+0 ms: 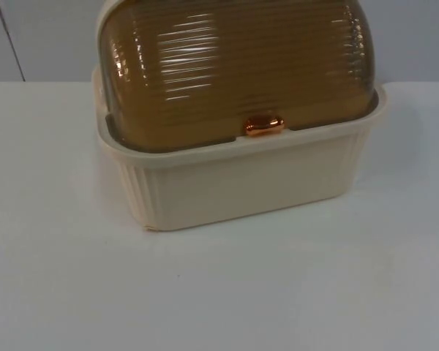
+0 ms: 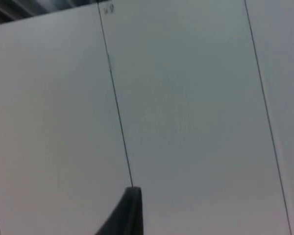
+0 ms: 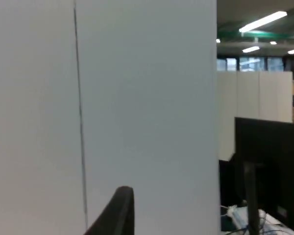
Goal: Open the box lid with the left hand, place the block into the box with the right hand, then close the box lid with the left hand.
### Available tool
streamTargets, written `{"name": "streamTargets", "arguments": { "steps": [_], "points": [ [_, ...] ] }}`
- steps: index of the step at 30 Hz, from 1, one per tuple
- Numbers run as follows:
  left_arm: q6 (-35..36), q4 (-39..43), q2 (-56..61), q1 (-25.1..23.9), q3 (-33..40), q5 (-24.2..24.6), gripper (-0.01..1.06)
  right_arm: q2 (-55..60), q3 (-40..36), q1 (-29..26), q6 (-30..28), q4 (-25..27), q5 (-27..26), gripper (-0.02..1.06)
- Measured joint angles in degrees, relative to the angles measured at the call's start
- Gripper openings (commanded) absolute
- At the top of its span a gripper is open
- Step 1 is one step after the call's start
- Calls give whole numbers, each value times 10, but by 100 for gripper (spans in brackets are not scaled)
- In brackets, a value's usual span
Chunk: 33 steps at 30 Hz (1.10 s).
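Observation:
A cream ribbed box (image 1: 241,186) stands at the back middle of the white table in the top view. Its amber, ribbed, see-through domed lid (image 1: 234,66) is down over the box, with a copper knob (image 1: 263,125) at the lid's front edge. What lies inside the box cannot be made out through the lid. My left gripper (image 2: 130,211) is raised and faces the grey partition wall, away from the box. My right gripper (image 3: 118,210) likewise faces the wall, near that wall's end. Both arms are moving.
White table top (image 1: 219,292) spreads in front of and beside the box. The grey partition wall (image 1: 29,36) rises right behind it. Past the wall's end, the right wrist view catches a black monitor (image 3: 269,156) and office ceiling lights.

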<state>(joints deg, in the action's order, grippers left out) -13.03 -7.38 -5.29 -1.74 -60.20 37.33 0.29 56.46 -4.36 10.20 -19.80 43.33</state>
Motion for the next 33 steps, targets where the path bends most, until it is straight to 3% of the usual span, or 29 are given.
{"name": "streamTargets", "arguments": {
  "steps": [4,10,25,33],
  "points": [
    [0,-3,27,0,4,31,103,-4,2,12,-29,23,23,105],
    [0,-6,53,34,4,55,103,-4,24,27,-84,109,31,105],
    [33,13,53,39,4,63,103,-4,-30,27,-102,133,40,105],
    [130,93,53,39,34,115,103,-4,-39,34,-102,143,91,105]
  ]
}}
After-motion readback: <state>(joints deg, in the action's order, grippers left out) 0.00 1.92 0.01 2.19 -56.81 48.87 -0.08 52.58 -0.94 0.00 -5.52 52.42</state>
